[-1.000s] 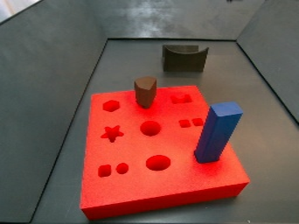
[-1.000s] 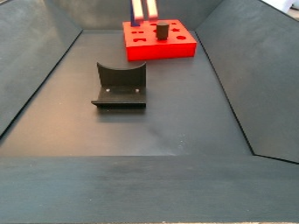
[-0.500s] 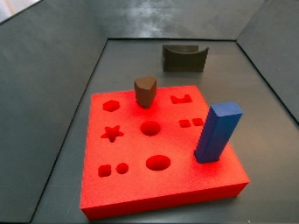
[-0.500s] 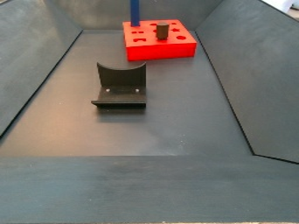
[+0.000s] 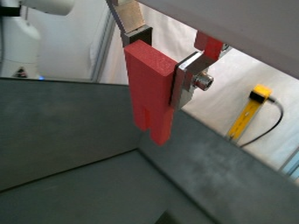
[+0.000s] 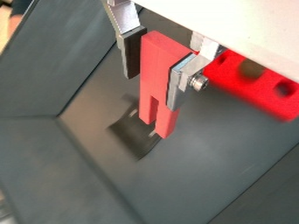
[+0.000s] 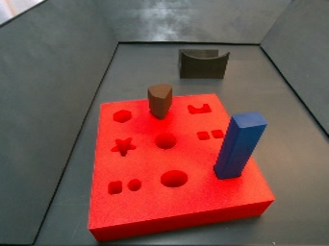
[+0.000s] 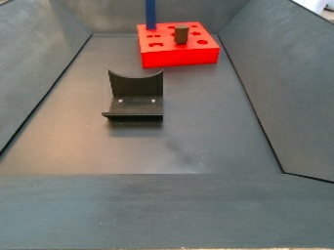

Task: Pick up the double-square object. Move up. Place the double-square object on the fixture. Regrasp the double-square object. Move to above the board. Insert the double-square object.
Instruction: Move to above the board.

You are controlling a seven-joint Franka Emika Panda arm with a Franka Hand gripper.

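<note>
In both wrist views my gripper [image 5: 158,74] [image 6: 156,74] is shut on the double-square object [image 5: 149,98] [image 6: 156,103], a slim red bar that hangs down between the silver fingers, with a slot in its lower end. It is held high above the dark floor. The gripper is out of both side views. The board [image 7: 141,207] [image 8: 177,61], a red slab with shaped holes, lies on the floor; its corner shows in a wrist view [image 6: 251,79]. The fixture [image 7: 202,62] [image 8: 133,98] stands alone on the floor, apart from the board.
A tall blue block [image 7: 240,144] [image 8: 148,12] and a brown peg [image 7: 160,99] [image 8: 182,36] stand in the board. Sloped dark walls enclose the floor. A yellow device [image 5: 251,109] hangs outside the wall.
One second ago the held red bar's two prongs showed at the top of a side view, above the board. They have since risen out of that view.
</note>
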